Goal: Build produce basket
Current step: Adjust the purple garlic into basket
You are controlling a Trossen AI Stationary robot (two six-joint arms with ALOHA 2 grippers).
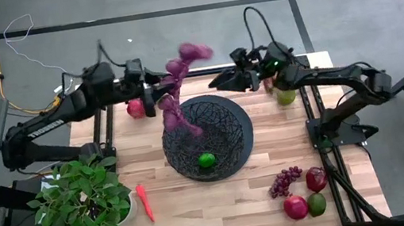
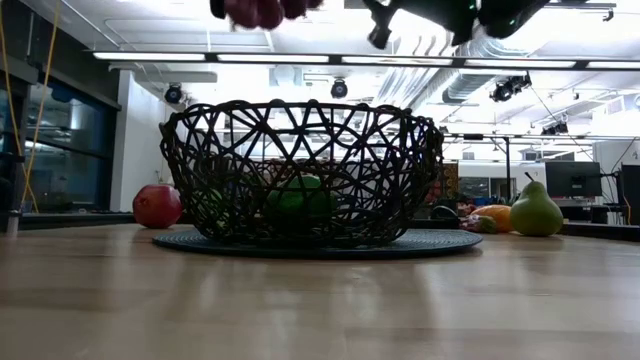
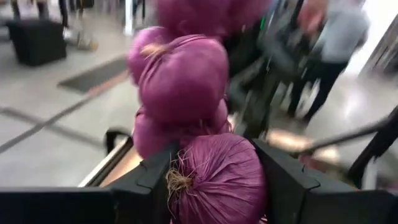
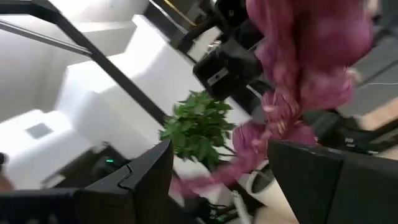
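My left gripper (image 1: 159, 94) is shut on a purple onion bunch (image 1: 178, 84) held high over the far left rim of the black mesh basket (image 1: 226, 137). In the low view only the bunch's underside (image 2: 257, 10) shows at the top edge. A green round fruit (image 1: 207, 160) lies inside the basket. My right gripper (image 1: 223, 80) stands open in the air at the basket's far right, pointing at the bunch, with nothing between its fingers (image 4: 149, 180). My left gripper pinches one purple ball of the bunch (image 3: 217, 177) between its two fingers (image 3: 155, 180). The fingers come roughly level from the table's left. The other balls stick out beyond the fingertips (image 3: 183, 81) and trail downward (image 1: 173, 120), clear of table and basket.
A red apple (image 1: 135, 108) lies far left, a green pear (image 1: 286, 96) far right. A grape bunch (image 1: 284, 181), two red fruits (image 1: 296, 207) and a green one (image 1: 317, 204) lie near right. A red pepper (image 1: 145, 203) lies beside the potted plant (image 1: 80, 207).
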